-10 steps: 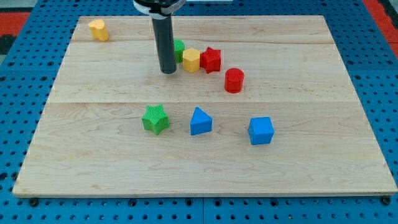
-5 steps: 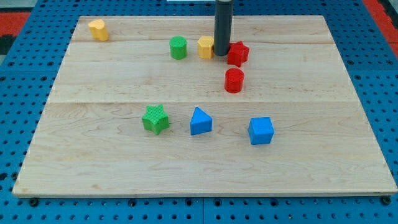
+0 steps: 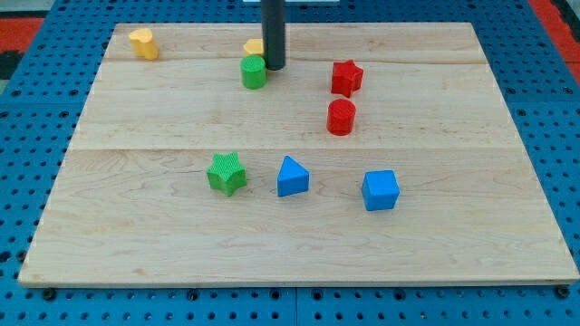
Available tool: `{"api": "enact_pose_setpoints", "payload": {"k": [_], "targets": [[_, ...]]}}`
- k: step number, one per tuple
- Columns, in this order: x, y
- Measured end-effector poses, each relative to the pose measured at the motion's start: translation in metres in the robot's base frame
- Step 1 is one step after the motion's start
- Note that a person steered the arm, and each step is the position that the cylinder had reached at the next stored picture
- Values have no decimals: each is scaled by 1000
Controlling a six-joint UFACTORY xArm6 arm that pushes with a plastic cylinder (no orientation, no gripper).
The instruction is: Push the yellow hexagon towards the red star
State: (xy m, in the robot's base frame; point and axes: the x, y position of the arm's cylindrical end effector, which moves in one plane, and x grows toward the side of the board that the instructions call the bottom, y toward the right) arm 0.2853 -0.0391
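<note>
The yellow hexagon [image 3: 254, 46] lies near the board's top, mostly hidden behind the green cylinder [image 3: 254, 71] and my rod. My tip [image 3: 274, 67] rests just to the right of the green cylinder and just below-right of the hexagon. The red star [image 3: 346, 78] lies well to the right of the tip, apart from the hexagon.
A red cylinder [image 3: 341, 117] sits below the red star. A second yellow block [image 3: 142, 43] is at the top left. A green star [image 3: 227, 173], a blue triangular block [image 3: 292, 177] and a blue cube [image 3: 380, 190] lie in a row lower down. The wooden board [image 3: 471, 244] sits on blue pegboard.
My tip swung from between the hexagon and red star to the left. The yellow hexagon moved left and up, away from the red star, ending behind the green cylinder.
</note>
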Motion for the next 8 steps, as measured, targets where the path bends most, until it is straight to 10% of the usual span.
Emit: {"api": "enact_pose_setpoints", "payload": {"k": [3, 6, 8], "targets": [[0, -96], [-25, -12], [-44, -76]]}}
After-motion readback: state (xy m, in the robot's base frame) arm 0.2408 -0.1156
